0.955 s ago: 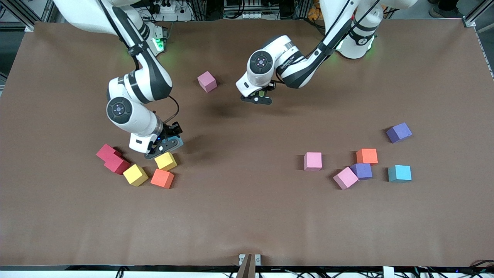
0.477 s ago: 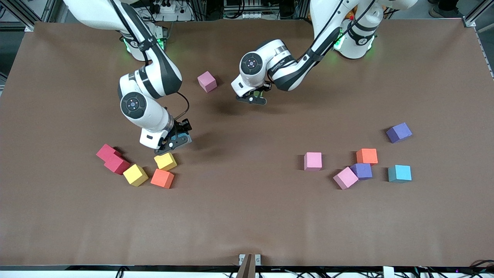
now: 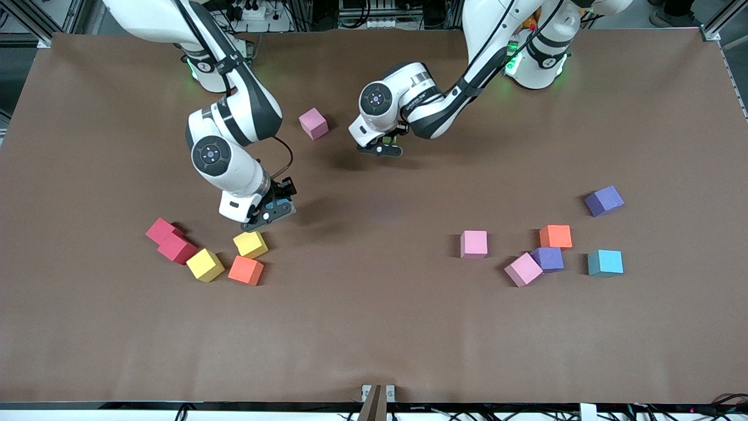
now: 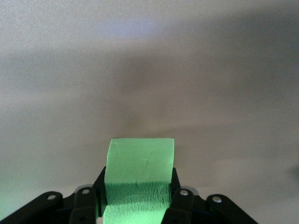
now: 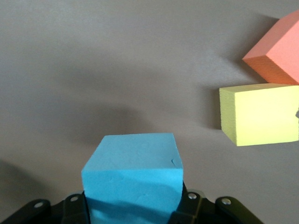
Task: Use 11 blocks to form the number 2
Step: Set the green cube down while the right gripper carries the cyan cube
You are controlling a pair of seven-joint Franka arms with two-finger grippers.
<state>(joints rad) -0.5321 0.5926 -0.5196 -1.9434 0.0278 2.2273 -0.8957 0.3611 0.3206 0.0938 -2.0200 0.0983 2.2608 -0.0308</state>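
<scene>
My left gripper (image 3: 381, 148) is shut on a green block (image 4: 140, 158) and hangs low over the bare mat, beside a lone pink block (image 3: 314, 123). My right gripper (image 3: 270, 211) is shut on a blue block (image 5: 133, 172), just above a yellow block (image 3: 250, 244) that lies nearer the camera. That yellow block (image 5: 259, 114) and an orange block (image 5: 275, 49) also show in the right wrist view. Loose blocks lie scattered in two groups. No number 2 shows on the table.
Toward the right arm's end lie two red blocks (image 3: 169, 240), a second yellow block (image 3: 205, 264) and an orange block (image 3: 246, 270). Toward the left arm's end lie pink (image 3: 473, 244), pink (image 3: 523, 269), purple (image 3: 548, 258), orange (image 3: 555, 237), teal (image 3: 605, 262) and purple (image 3: 604, 200) blocks.
My right gripper has carried the blue block away from the yellow block, toward the table's middle. My left gripper has shifted slightly toward the lone pink block with the green block.
</scene>
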